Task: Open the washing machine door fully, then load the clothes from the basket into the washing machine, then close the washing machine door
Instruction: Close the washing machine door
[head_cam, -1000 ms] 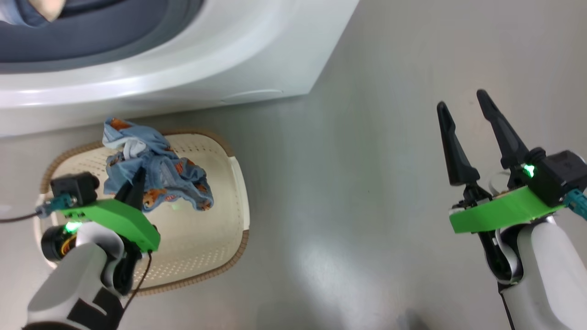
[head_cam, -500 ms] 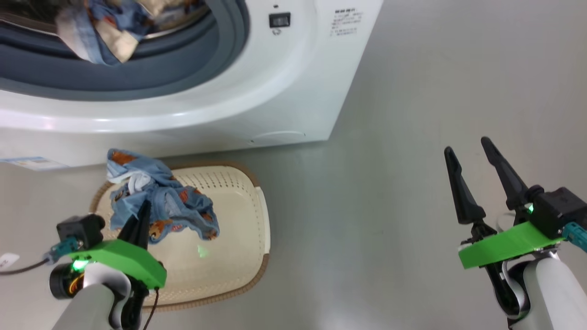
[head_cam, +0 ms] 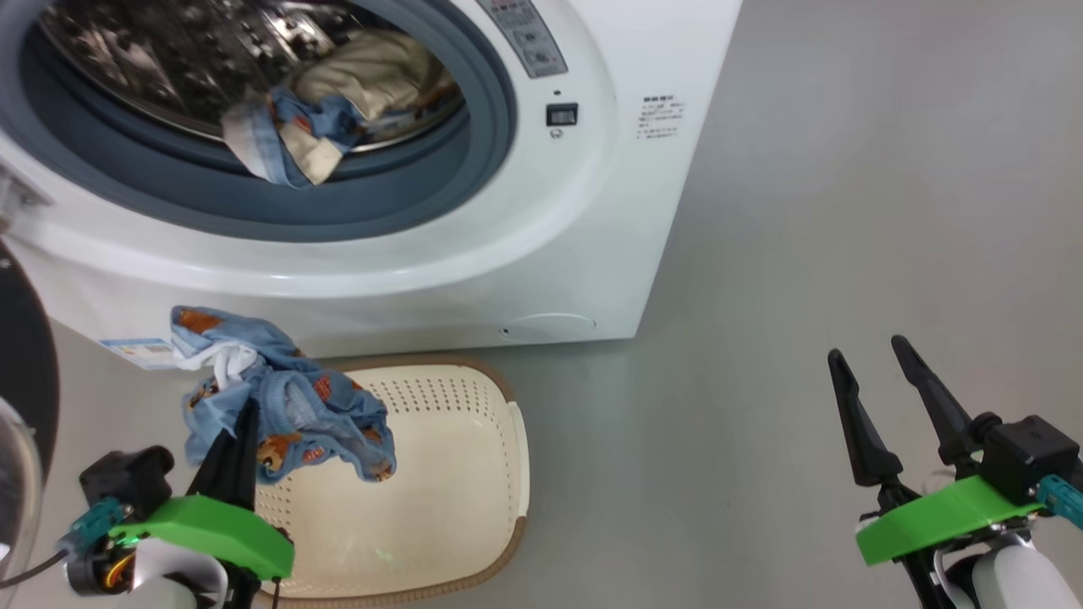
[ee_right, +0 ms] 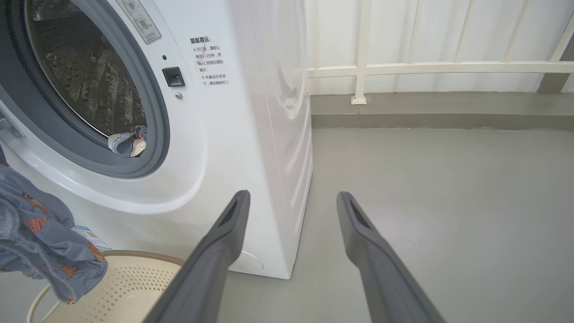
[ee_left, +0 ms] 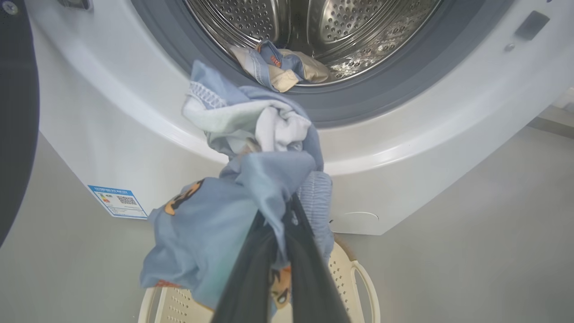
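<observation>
Above the far left corner of the basket [head_cam: 440,499], a bunched light-blue bear-print garment [head_cam: 288,406] hangs from the left gripper [head_cam: 247,416]. Its two dark fingers are pressed together on the cloth, with no gap between them. The garment's upper folds, with a white lining showing, rise in front of the lower white front of the washing machine [head_cam: 609,194], near the blue label [head_cam: 135,348]. Its lowest hem dangles over the basket's perforated floor; whether it touches the brown rim I cannot tell.

The basket stands on the grey floor [head_cam: 804,211], its far rim just beside the machine's base and near the round flap [head_cam: 550,326]. Higher up the round mouth of the machine is open. A grey-blue gasket [head_cam: 338,207] rings the steel drum [head_cam: 152,59]. A cream-yellow piece and a blue piece of the clothes [head_cam: 338,110] lie at the drum's front lip, and one corner laps onto the gasket.

The washing machine door [head_cam: 25,355] stands open at the left edge of the head view. Its black rim and glass bowl are close beside the left arm, which leaves that side tight.

The right gripper [head_cam: 865,348] is well apart from all of this, out past the machine's right corner. Its fingers are spread wide and hold nothing. A broad stretch of floor lies between it and the basket. In the right wrist view the floor runs on to a low kerb [ee_right: 426,112] under a white railing [ee_right: 426,67].
</observation>
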